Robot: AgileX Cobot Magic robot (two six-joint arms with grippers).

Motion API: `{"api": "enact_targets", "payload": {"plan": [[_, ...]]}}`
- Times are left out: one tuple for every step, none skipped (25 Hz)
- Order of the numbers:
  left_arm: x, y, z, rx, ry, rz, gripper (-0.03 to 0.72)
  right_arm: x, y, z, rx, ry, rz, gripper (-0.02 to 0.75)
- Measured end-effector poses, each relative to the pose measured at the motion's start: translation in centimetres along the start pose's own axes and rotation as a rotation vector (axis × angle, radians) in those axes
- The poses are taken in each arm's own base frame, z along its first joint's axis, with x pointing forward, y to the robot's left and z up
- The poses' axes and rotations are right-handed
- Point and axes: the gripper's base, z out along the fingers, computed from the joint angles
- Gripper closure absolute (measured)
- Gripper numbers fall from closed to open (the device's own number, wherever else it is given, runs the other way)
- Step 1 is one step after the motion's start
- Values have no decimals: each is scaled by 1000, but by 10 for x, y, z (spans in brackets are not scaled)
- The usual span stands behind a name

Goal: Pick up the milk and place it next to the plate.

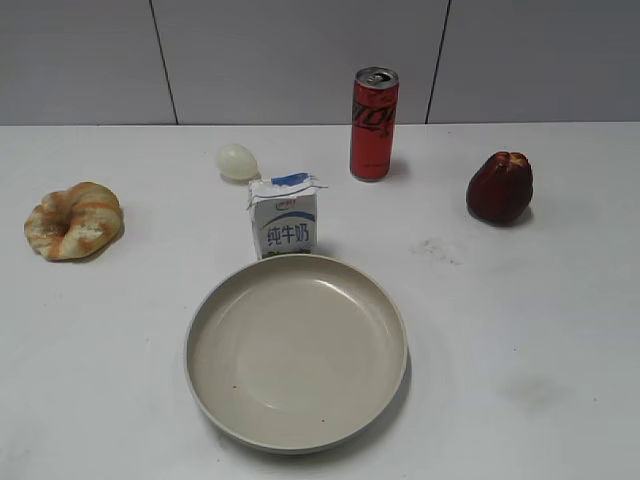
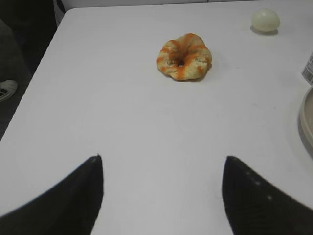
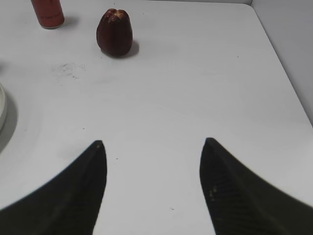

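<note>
The milk (image 1: 284, 217), a small white carton with a blue top and blue characters, stands upright just behind the far rim of the plate (image 1: 296, 421). The plate is a wide beige dish at the front middle of the table. A sliver of the carton (image 2: 308, 68) and the plate's rim (image 2: 306, 122) show at the right edge of the left wrist view. The plate's rim (image 3: 2, 110) also shows at the left edge of the right wrist view. My left gripper (image 2: 163, 157) is open and empty over bare table. My right gripper (image 3: 152, 142) is open and empty too. Neither gripper shows in the exterior view.
A tall red can (image 1: 373, 124) stands behind the milk. A pale egg-like ball (image 1: 238, 161) lies to the can's left. A striped bread ring (image 1: 74, 220) lies at the far left. A dark red fruit (image 1: 499, 187) stands at the right. The table's edges show in both wrist views.
</note>
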Motion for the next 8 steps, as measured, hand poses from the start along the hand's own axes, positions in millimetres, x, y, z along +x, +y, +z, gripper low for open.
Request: {"api": "enact_targets", "payload": {"plan": [[0,0,0,0,0,0,117,0,0,0,0,0,0,279],[0,0,0,0,0,-1,118,0,0,0,0,0,0,279],[0,0,0,0,-3,-1,119,0,0,0,0,0,0,279],[0,0,0,0,-4,-1,120,0,0,0,0,0,0,279],[0,0,0,0,-3,-2,120,0,0,0,0,0,0,279],[0,0,0,0,-3,-2,120,0,0,0,0,0,0,279],[0,0,0,-1,-3,-1,120,0,0,0,0,0,0,279],[0,0,0,-1,-3,-1,120,0,0,0,0,0,0,279]]}}
